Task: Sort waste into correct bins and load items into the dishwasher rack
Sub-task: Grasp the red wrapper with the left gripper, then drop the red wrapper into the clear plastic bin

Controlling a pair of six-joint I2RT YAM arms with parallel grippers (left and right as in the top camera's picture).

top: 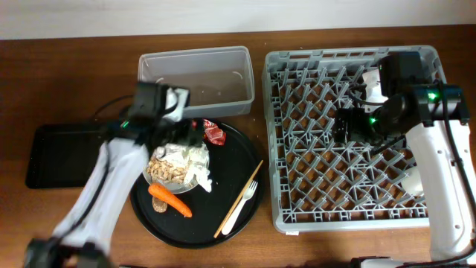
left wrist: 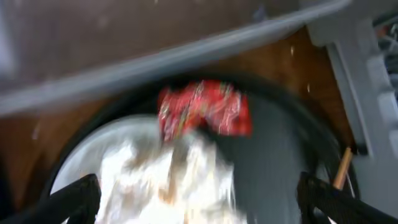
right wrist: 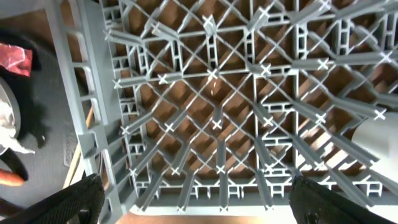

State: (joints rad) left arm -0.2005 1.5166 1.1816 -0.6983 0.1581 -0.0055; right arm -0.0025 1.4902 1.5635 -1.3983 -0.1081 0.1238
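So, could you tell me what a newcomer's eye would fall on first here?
The large grey dishwasher rack fills the right side, with the right gripper open above it. Left of it, a round black tray holds a red wrapper, white tissues and an orange carrot.

The rack (right wrist: 211,93) fills the view between the right gripper's (right wrist: 199,208) wide-spread fingers. A pale cup (right wrist: 376,134) stands inside at right; wrapper (right wrist: 15,59) and carrot (right wrist: 9,178) lie outside, left.

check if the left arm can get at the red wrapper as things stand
Probably yes: the left arm's fingers are open over the tray, and the wrapper lies uncovered ahead of them. Only the tissues crowd one edge of it.
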